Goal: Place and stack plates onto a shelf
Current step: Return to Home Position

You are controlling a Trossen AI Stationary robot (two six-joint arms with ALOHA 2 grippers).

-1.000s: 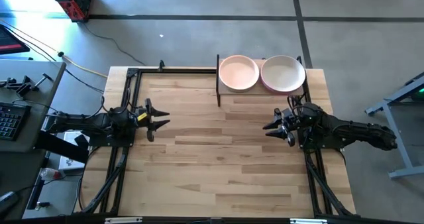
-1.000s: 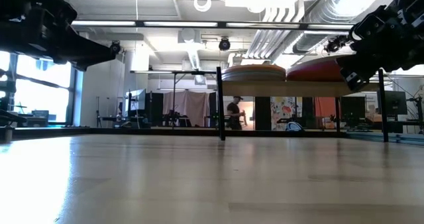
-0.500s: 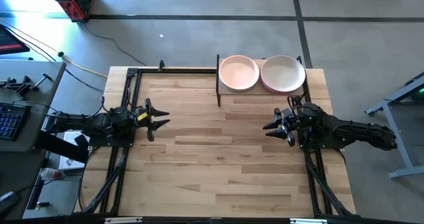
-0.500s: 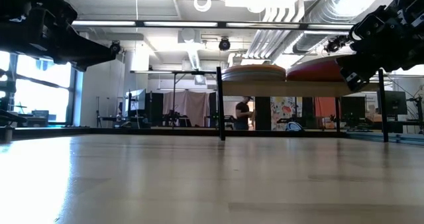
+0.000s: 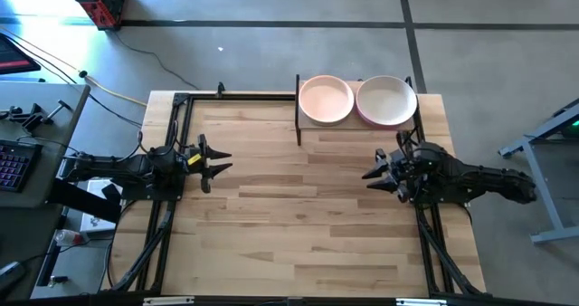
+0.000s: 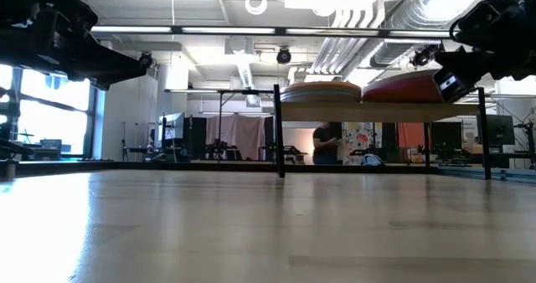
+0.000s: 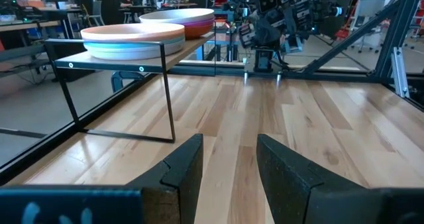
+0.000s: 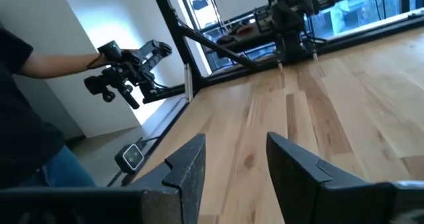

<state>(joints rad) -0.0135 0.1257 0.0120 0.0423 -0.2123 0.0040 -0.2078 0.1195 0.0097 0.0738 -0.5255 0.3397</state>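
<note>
The plates stand in two stacks side by side on the shelf (image 5: 355, 125) at the table's far right. One stack has a peach plate (image 5: 326, 100) on top. The other has a cream plate (image 5: 386, 100) over a magenta one. The left wrist view shows both stacks (image 7: 132, 38) resting on the board, which is raised on thin black uprights. My left gripper (image 5: 224, 162) hovers open at the table's left side, pointing level toward the right. My right gripper (image 5: 369, 179) hovers open at the right side, just in front of the shelf, pointing left. Nothing is between the fingers of either.
Bare wooden tabletop (image 5: 298, 215) lies between the two arms and toward the near edge. Black frame rails run along the table's left and right sides. In the right wrist view a person at the table's edge holds a dark hand-held device (image 8: 126, 75).
My right gripper has drawn back a little toward the table's right edge and risen slightly, still open. A person in the room behind the table has walked to the right.
</note>
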